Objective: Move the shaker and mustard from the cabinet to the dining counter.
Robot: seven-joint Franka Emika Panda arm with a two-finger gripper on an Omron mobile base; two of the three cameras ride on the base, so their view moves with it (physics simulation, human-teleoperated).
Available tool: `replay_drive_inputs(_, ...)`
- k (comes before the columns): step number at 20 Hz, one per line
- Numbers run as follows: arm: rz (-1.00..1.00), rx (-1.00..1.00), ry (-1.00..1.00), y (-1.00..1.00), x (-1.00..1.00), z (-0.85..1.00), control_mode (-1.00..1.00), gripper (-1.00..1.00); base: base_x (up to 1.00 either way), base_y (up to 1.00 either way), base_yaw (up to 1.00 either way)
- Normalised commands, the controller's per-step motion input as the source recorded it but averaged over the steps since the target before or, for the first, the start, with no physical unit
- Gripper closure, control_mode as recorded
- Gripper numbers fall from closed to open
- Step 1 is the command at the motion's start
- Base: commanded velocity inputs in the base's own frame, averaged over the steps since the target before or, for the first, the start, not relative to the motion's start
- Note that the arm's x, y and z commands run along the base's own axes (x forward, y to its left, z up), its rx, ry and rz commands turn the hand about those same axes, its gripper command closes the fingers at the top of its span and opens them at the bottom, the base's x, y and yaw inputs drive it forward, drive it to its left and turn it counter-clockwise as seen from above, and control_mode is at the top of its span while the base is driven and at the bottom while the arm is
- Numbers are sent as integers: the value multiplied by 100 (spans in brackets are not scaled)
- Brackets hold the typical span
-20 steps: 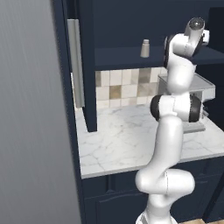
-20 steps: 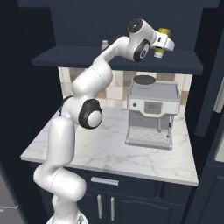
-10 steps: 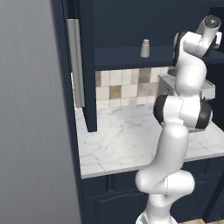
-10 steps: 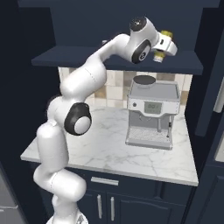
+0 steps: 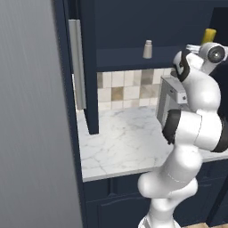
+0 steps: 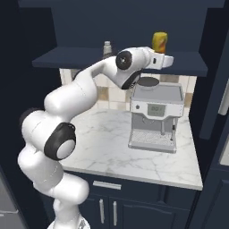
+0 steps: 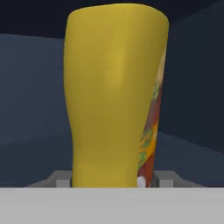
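— Where is the mustard (image 6: 159, 42)?
— In the gripper, in front of the open shelf of the dark navy cabinet (image 6: 120, 58), toward its right end. It is a chunky yellow bottle with a coloured label down one side.
— And the shaker (image 5: 148, 49)?
— A tiny pale grey cylinder, upright on the same shelf, well to the left of the mustard.

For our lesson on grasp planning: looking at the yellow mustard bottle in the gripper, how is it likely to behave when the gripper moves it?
The mustard bottle is tall and already in the gripper, so a knock near its top might tip it. Its smooth, rounded sides look slippery and may turn between flat fingers. It looks like plastic, so probably light and slightly squeezable, not fragile.
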Motion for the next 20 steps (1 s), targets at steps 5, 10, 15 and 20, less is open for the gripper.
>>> replay_drive_inputs(5,3,-20,-2,38,-74,96,-100,100,0,0,0)
replay_drive_inputs(10,9,-14,9,54,-79,58,-100,100,0,0,0)
replay_drive_inputs(15,7,-9,20,66,-99,3,-100,100,0,0,0)
replay_drive_inputs(20,2,0,17,54,-91,0,-100,100,0,0,0)
